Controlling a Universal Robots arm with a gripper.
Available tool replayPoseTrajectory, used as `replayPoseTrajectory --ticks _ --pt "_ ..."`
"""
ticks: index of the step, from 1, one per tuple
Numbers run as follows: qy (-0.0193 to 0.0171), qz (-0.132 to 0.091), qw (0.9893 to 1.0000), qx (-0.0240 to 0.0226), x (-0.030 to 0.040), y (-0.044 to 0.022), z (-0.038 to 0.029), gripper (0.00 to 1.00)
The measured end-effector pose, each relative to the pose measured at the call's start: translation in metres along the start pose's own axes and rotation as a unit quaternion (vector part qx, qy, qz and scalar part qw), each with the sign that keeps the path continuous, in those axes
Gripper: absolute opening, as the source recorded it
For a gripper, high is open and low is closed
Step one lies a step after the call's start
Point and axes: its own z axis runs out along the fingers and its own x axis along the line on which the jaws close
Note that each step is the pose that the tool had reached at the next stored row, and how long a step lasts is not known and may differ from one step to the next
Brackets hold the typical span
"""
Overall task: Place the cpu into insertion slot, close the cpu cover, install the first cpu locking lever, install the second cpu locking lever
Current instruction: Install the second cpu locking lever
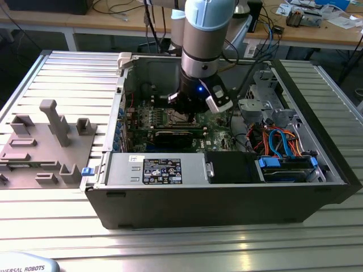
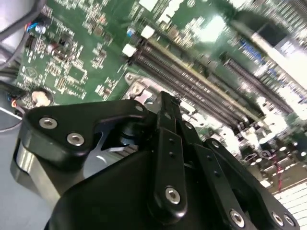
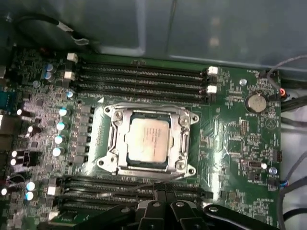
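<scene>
In the first wrist view the cpu (image 3: 148, 140), a silver-grey square chip, lies flat in the insertion slot (image 3: 106, 163) on the green motherboard (image 3: 240, 143). The cpu cover (image 3: 181, 139), a silvery frame with a square window, lies down around the chip. Thin wire levers run along the socket's edges; I cannot tell whether they are latched. My gripper (image 3: 164, 188) hangs just off one edge of the socket, above the memory slots (image 3: 124, 184), its black fingers together and holding nothing. In the exterior view the gripper (image 1: 187, 113) hovers over the socket inside the open computer case (image 1: 227, 198). The second wrist view shows the fingertips (image 2: 165, 100) closed.
A grey power supply (image 1: 161, 170) lies along the case's front. A drive cage with blue and orange cables (image 1: 281, 147) fills the exterior view's right. A grey parts fixture (image 1: 45, 141) stands outside the case on the exterior view's left. More memory slots (image 3: 144, 79) run beyond the socket.
</scene>
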Motion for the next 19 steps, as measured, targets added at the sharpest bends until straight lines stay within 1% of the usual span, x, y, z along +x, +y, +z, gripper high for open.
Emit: replayPoseTrajectory --ticks 1,2,3,4,5,6,7,10,12,15,18,19 --pt "-0.0003 0.000 1.0000 -0.0036 0.0040 -0.0025 0.0000 0.11" --pt "-0.0007 0.000 1.0000 -0.0060 0.0077 -0.0030 0.0002 0.11" --pt "-0.0009 0.000 1.0000 -0.0080 0.0103 -0.0030 0.0005 0.11" --pt "-0.0012 0.000 0.9999 -0.0114 0.0133 -0.0028 0.0011 0.11" --pt "-0.0014 0.000 0.9999 -0.0135 0.0147 -0.0027 0.0016 0.11" --pt "-0.0017 0.000 0.9999 -0.0167 0.0179 -0.0026 0.0025 0.11" --pt "-0.0019 0.000 0.9998 -0.0186 0.0218 -0.0024 0.0044 0.11" --pt "-0.0019 0.000 0.9998 -0.0195 0.0293 -0.0024 0.0088 0.11" --pt "-0.0019 0.000 0.9998 -0.0197 0.0326 -0.0027 0.0111 0.11" --pt "-0.0019 0.000 0.9998 -0.0201 0.0383 -0.0026 0.0133 0.11" --pt "-0.0020 -0.001 0.9998 -0.0207 0.0455 -0.0022 0.0152 0.11" --pt "-0.0019 -0.001 0.9998 -0.0206 0.0491 -0.0020 0.0162 0.11"
